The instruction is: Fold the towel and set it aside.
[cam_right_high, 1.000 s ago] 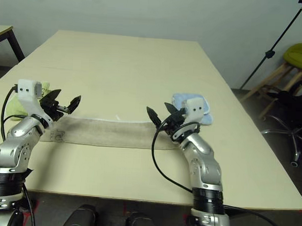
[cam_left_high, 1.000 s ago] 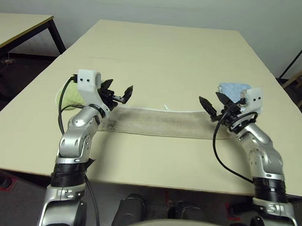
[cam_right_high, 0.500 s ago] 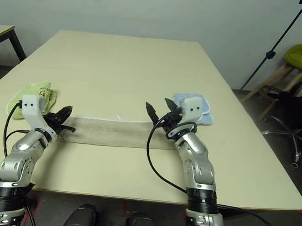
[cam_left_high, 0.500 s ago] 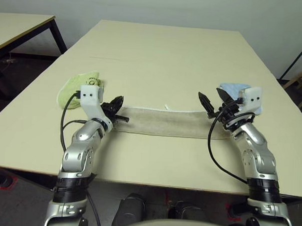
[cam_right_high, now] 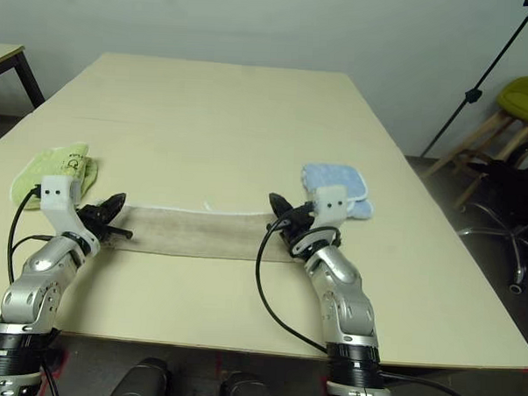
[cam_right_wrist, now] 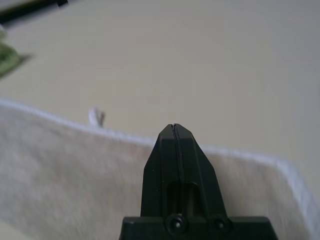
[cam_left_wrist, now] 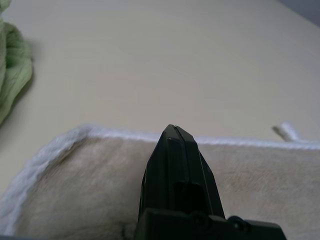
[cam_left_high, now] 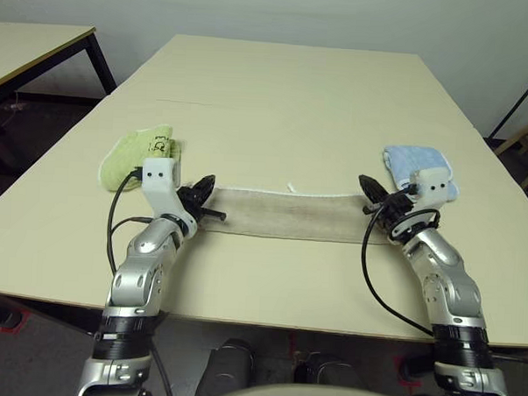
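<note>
Both arms have dropped toward the table since a second ago, and both pairs of fingers, then spread wide, are now pressed together. Lying as a long folded strip across the lower middle of the frame, the towel [cam_left_high: 285, 215] has the left gripper [cam_left_high: 204, 198] at its left end and the right gripper [cam_left_high: 370, 192] at its right end; whether either has pinched cloth I cannot tell. It looks soft, light and floppy, best taken by its end corners.
</note>
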Controlling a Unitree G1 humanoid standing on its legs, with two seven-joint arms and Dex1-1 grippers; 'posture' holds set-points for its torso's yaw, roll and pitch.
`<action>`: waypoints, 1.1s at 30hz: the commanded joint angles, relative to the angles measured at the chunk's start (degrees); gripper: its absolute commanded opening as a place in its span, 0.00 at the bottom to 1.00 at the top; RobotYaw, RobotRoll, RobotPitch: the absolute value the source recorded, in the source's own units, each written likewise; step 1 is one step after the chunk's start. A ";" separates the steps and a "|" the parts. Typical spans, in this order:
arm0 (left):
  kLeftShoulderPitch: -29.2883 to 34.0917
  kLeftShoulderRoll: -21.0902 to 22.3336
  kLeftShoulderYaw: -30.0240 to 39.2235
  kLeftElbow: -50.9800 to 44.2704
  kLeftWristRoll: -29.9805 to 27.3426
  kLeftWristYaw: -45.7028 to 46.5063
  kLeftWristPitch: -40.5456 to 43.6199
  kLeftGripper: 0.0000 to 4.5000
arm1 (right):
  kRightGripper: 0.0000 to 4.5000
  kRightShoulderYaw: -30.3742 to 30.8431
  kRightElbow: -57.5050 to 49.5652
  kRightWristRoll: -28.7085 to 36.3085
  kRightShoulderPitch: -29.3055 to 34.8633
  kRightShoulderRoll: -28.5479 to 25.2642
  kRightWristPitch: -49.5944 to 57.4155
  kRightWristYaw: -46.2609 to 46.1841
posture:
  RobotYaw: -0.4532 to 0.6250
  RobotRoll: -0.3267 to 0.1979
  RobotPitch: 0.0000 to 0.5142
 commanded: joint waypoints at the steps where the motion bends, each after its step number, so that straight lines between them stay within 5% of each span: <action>1: 1.04 0.78 -0.10 2.69 0.68 -0.92 -1.21 0.00 | 0.01 0.74 2.43 -2.04 1.90 -1.42 2.29 -0.73 | 0.53 0.62 0.07; 17: -0.21 9.03 2.56 14.48 0.36 -8.23 -7.56 0.00 | 0.01 -4.20 9.82 -2.75 2.97 -5.47 0.93 -1.67 | 0.53 0.62 0.05; 24: -1.83 12.51 2.97 13.57 -1.16 -13.99 -8.40 0.00 | 0.01 -11.81 0.53 7.17 2.53 -5.32 7.77 -2.40 | 0.54 0.62 0.07; 28: -2.37 14.00 2.96 11.76 -4.46 -21.59 -11.29 0.29 | 0.14 -18.03 -6.92 17.42 3.68 -6.60 18.35 -2.78 | 0.53 0.62 0.08; 33: -4.64 17.22 4.22 11.38 -9.90 -32.09 -12.59 0.67 | 0.54 -26.36 -13.94 29.64 3.74 -8.09 31.40 -9.48 | 0.52 0.62 0.09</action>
